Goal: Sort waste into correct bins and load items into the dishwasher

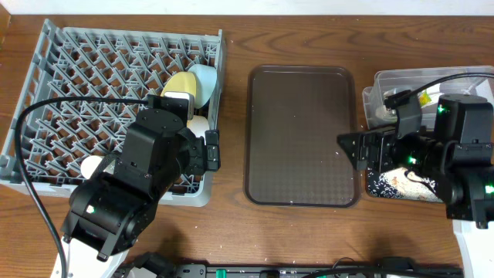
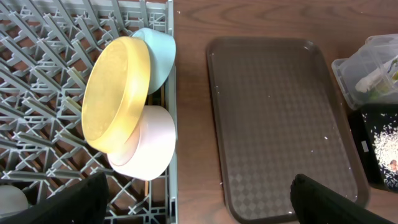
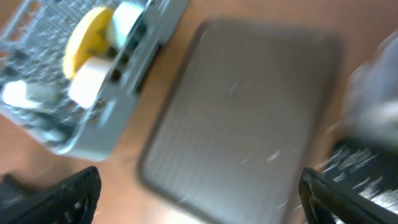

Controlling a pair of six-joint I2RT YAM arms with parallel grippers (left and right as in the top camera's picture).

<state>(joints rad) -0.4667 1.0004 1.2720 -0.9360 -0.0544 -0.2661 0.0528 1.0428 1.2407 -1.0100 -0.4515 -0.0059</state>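
Note:
The grey dish rack [image 1: 77,77] stands at the left. At its right edge, on their sides, are the yellow plate [image 1: 181,86], the light-blue bowl [image 1: 204,81] and the white bowl [image 1: 199,123]. The white cup [image 1: 91,166] sits near the rack's front. The left wrist view shows the plate [image 2: 115,93], the blue bowl [image 2: 158,53] and the white bowl [image 2: 146,146]. My left gripper [image 2: 199,205] is open and empty over the rack's front right corner. My right gripper [image 3: 202,199] is open and empty over the brown tray's right side. The clear tub [image 1: 386,93] holds a bit of green-and-yellow wrapper [image 1: 423,99]. The black tray [image 1: 386,185] holds rice crumbs [image 2: 388,140].
The dark-brown serving tray [image 1: 301,131] lies between the rack and the bins, with a few pale specks on it. The right arm covers much of the tub and the black tray. The right wrist view is blurred.

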